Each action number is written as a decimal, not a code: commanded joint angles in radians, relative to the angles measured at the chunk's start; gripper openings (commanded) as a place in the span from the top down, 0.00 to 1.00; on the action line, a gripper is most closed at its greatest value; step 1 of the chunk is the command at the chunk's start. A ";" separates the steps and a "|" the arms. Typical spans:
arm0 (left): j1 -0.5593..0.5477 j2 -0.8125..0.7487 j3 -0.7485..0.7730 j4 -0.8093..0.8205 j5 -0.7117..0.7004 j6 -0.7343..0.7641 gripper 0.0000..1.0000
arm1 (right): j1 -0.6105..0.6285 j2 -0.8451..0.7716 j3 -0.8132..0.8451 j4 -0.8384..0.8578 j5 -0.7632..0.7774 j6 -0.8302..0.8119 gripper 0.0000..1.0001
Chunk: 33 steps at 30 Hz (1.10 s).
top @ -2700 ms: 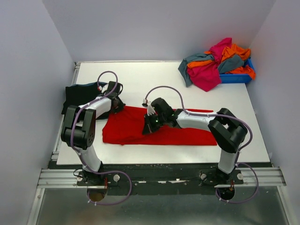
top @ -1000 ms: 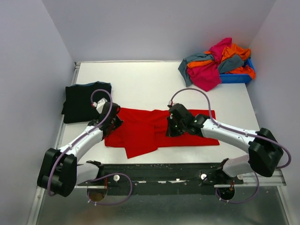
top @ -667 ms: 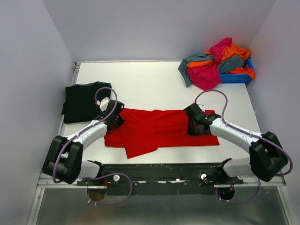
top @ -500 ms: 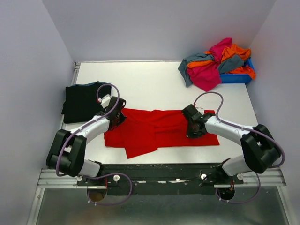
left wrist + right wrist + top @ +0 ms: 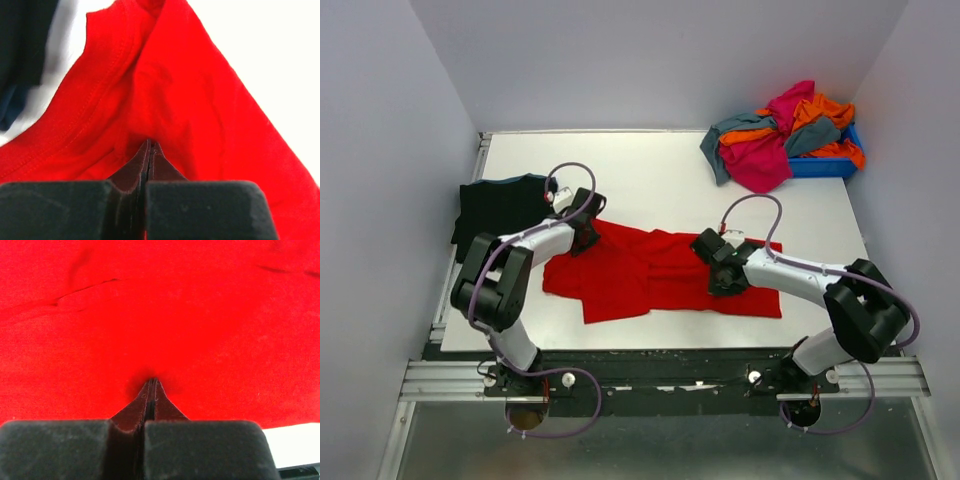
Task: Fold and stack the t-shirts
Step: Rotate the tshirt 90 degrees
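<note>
A white table (image 5: 640, 170) carried a bright red cloth t-shirt (image 5: 660, 285), spread out and rumpled. Well beyond the red t-shirt's right end, a heap of magenta, orange and grey-teal t-shirts (image 5: 780, 135) spilled over a blue plastic bin (image 5: 825, 167). A folded black t-shirt (image 5: 498, 208) lay just beside its left end. The left gripper (image 5: 150, 146) was clenched on its far left corner. The right gripper (image 5: 152, 382) was pinched on cloth right of its middle.

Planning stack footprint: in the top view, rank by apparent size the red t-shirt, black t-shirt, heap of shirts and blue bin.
1. red t-shirt, spread out
2. heap of shirts
3. black t-shirt, folded
4. blue bin, mostly hidden under the heap; visible part only
</note>
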 commanded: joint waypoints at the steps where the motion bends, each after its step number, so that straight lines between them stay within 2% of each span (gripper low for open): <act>1: -0.007 0.209 0.175 -0.067 0.009 0.064 1.00 | 0.118 0.077 -0.008 -0.016 -0.076 0.091 0.99; 5: -0.013 0.403 0.477 -0.170 0.026 0.123 1.00 | 0.213 0.105 0.038 0.068 -0.152 0.097 0.99; 11: -0.047 0.640 0.848 -0.241 0.070 0.184 1.00 | 0.273 0.137 0.024 0.465 -0.441 0.048 0.99; 13: -0.061 0.732 0.985 -0.279 0.112 0.200 1.00 | 0.275 0.160 0.066 0.521 -0.514 0.022 0.99; 15: -0.075 0.812 1.105 -0.311 0.147 0.204 1.00 | 0.273 0.154 0.127 0.484 -0.533 -0.025 0.99; 18: -0.090 0.905 1.249 -0.305 0.227 0.227 1.00 | 0.259 0.052 0.178 0.395 -0.457 -0.111 0.99; 24: -0.096 0.998 1.438 -0.247 0.316 0.258 1.00 | 0.034 -0.146 0.144 0.223 -0.435 -0.199 0.99; 28: -0.090 0.989 1.490 -0.216 0.383 0.310 1.00 | -0.011 -0.169 0.121 0.069 -0.285 -0.214 0.99; 33: -0.085 0.828 1.394 -0.147 0.393 0.364 1.00 | -0.011 -0.091 0.072 0.021 -0.246 -0.169 0.99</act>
